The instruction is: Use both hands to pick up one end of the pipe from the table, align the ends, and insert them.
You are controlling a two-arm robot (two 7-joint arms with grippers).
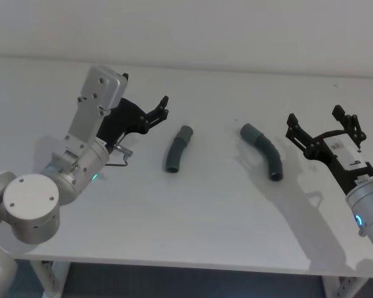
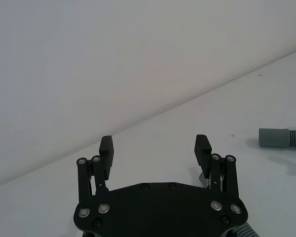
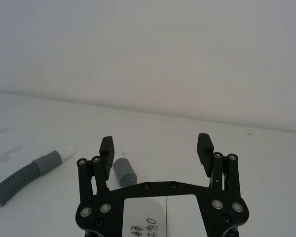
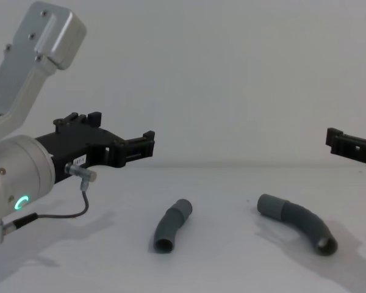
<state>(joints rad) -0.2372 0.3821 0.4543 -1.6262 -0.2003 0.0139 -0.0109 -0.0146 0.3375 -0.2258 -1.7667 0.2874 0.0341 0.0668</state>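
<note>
Two dark grey pieces of the pipe lie apart on the white table (image 1: 199,217). The shorter piece (image 1: 177,149) (image 4: 172,226) is left of centre, and the more curved piece (image 1: 263,151) (image 4: 299,223) is right of centre. My left gripper (image 1: 163,107) (image 4: 147,145) hovers open just left of the shorter piece, holding nothing. My right gripper (image 1: 315,117) (image 4: 341,143) hangs open to the right of the curved piece, also holding nothing. The left wrist view has open fingers (image 2: 106,145) and a collared pipe end (image 2: 278,138) farther off. In the right wrist view a pale-tipped end (image 3: 66,150) and a grey socket end (image 3: 124,170) lie beyond the open gripper (image 3: 155,145).
A plain pale wall (image 1: 236,31) runs behind the table's far edge. The table's front edge (image 1: 193,266) lies close to my body. A thin grey cable (image 4: 79,207) loops under my left wrist.
</note>
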